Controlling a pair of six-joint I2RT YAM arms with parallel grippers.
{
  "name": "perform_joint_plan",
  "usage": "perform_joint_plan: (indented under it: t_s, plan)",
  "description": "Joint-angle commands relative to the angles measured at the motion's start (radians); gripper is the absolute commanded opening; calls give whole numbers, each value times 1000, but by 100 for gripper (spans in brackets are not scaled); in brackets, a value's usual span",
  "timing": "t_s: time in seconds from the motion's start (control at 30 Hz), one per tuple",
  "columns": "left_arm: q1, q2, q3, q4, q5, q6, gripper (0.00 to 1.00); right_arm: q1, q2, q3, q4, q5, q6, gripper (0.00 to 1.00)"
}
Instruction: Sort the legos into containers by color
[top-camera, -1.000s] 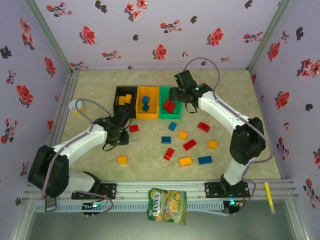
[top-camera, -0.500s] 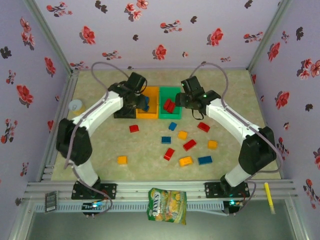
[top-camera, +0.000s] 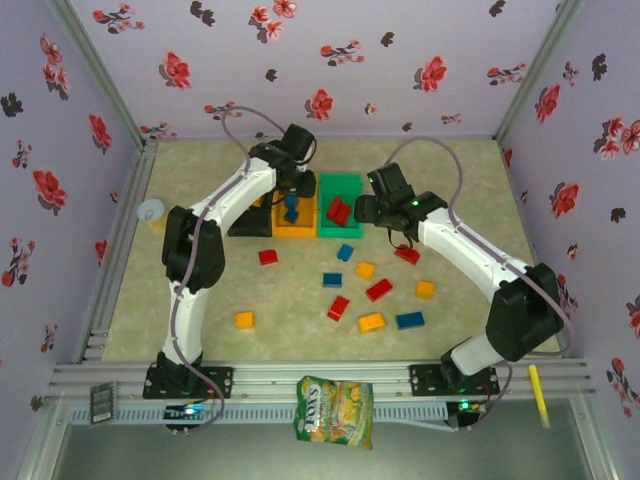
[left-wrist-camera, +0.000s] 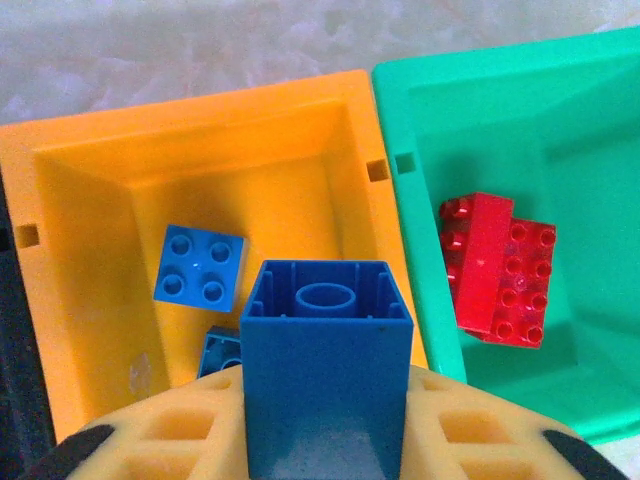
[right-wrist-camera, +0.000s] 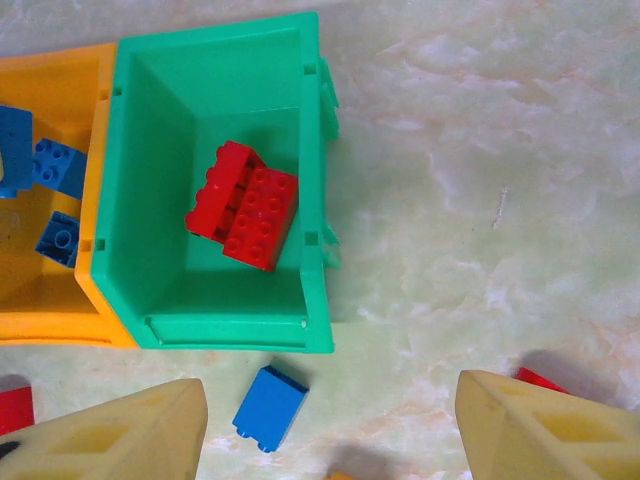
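The counter (top-camera: 200, 300) carries three joined bins, black (top-camera: 245, 225), orange (top-camera: 297, 231) and green (top-camera: 340, 186), with loose bricks (top-camera: 371, 322) in red, blue and yellow scattered on its near half. The left arm (top-camera: 225, 205) reaches across to the orange bin. The right arm (top-camera: 460, 245) hangs by the green bin's near right corner.

The left jaws are closed tight on a held brick (left-wrist-camera: 325, 370), blue, with its hollow underside facing the wrist camera. The coming move turns on where the orange bin lies from it: straight beyond the brick, with other blue bricks (left-wrist-camera: 200, 263) lying inside. The held brick sits toward the wall shared with the green bin, where the red bricks (left-wrist-camera: 495, 268) lie. Letting go here probably lands it in orange, though how high it hangs above the rim is hard to judge.

The right jaws stand about half open and hold nothing. A stray blue brick (right-wrist-camera: 268, 408) lies on the counter just outside the green bin's near wall, left of centre between the fingers, its long axis slanted across them. The right arm is the nearer one to it.
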Motion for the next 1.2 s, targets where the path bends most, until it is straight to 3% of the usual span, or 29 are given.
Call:
perform_joint_plan:
  t_s: [0.0,0.13,0.6,0.83,1.17]
  plan:
    - [8,7,30,-30,29,27,43,-6,-29,-11,16,-2,14,67]
    - [8,-22,20,-27,27,37,58,-6,-25,-3,15,-5,12,67]
    - [27,-423,-233,30,29,106,60,30,28,9,39,-49,7,67]
    - [34,-649,-525,143,37,107,61,162,140,39,152,-70,-10,67]
    - [124,-833,-650,120,8,76,61,332,343,142,271,-164,-114,68]
